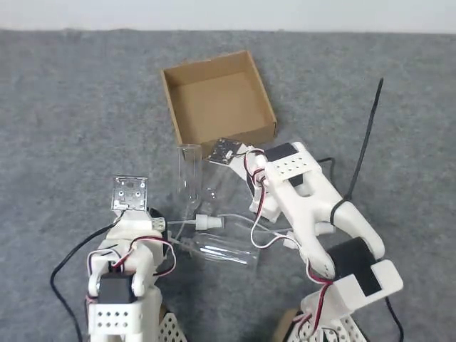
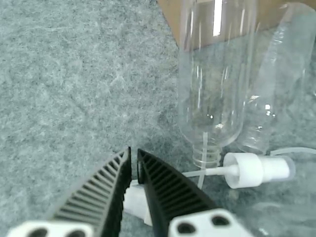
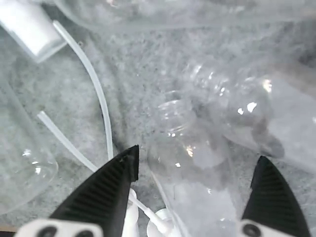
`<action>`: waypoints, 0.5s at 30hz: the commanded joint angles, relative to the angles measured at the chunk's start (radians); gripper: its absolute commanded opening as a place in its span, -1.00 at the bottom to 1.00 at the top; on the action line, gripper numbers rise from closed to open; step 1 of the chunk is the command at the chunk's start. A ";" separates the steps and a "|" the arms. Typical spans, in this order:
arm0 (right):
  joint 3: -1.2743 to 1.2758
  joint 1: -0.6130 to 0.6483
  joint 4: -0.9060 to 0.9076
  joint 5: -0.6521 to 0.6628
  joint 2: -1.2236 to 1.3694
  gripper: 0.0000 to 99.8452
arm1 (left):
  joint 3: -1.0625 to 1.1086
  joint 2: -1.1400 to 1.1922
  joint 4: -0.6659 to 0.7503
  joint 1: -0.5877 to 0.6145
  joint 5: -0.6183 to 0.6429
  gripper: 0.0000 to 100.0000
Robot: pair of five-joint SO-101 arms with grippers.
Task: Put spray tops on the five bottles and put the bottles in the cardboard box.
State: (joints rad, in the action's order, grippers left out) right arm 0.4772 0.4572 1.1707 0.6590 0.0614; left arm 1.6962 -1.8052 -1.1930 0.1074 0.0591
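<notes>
Straddling a lying bottle (image 3: 182,128) with the right gripper (image 3: 197,155) spread wide.
Bottle axis runs between the jaws, neck away from the wrist; left gripper (image 2: 134,151) pinched shut near a spray top (image 2: 256,170).

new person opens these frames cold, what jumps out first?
A jumble of clear bottles lies on the grey carpet, just in front of the open cardboard box, which has nothing in it. A loose white spray top with its tube lies among them. The right end effector is open around one bottle's body.
</notes>
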 commanded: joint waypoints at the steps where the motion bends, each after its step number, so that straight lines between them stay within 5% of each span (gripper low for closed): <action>1: 0.003 0.001 -0.013 0.014 -0.077 -0.39 | -0.012 -0.021 -0.008 0.003 0.008 -0.98; 15: 0.035 -0.038 -0.041 0.060 -0.077 -0.39 | -0.012 -0.021 -0.008 0.003 0.008 -0.98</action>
State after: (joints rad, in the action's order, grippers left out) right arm 0.4895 0.4526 1.1630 0.6958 0.0614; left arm 1.6962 -1.8052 -1.1930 0.1074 0.0591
